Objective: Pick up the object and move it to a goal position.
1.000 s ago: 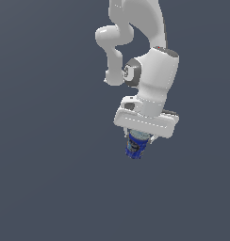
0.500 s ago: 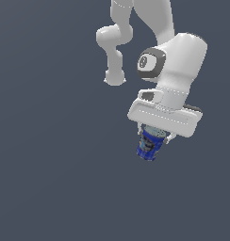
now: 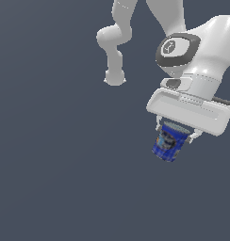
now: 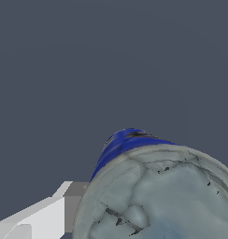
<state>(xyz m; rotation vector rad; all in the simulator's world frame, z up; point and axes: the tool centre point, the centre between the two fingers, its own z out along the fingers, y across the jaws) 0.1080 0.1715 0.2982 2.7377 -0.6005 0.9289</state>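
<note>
- Small blue tapered cup with a pale grey-white round top and printed label (image 3: 170, 142) hangs clear of the ground at the exterior view's right, directly under the white two-fingered pincer (image 3: 175, 133), which pinches it near the top.
- Its long axis runs on from the hand, narrow end down and tilted slightly.
- Both fingers show in the exterior view, one on each side of the cup; the wrist view shows only one white finger (image 4: 39, 215) beside the crinkled lid, and no goal marker shows.

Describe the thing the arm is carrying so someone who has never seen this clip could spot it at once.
Start at the big white robot arm on the exterior view's right and follow it down to its wide white hand. Hanging under it, clamped in the pincer, is a small blue cup with a pale grey top and printed label, the only coloured thing against the plain grey background.
</note>
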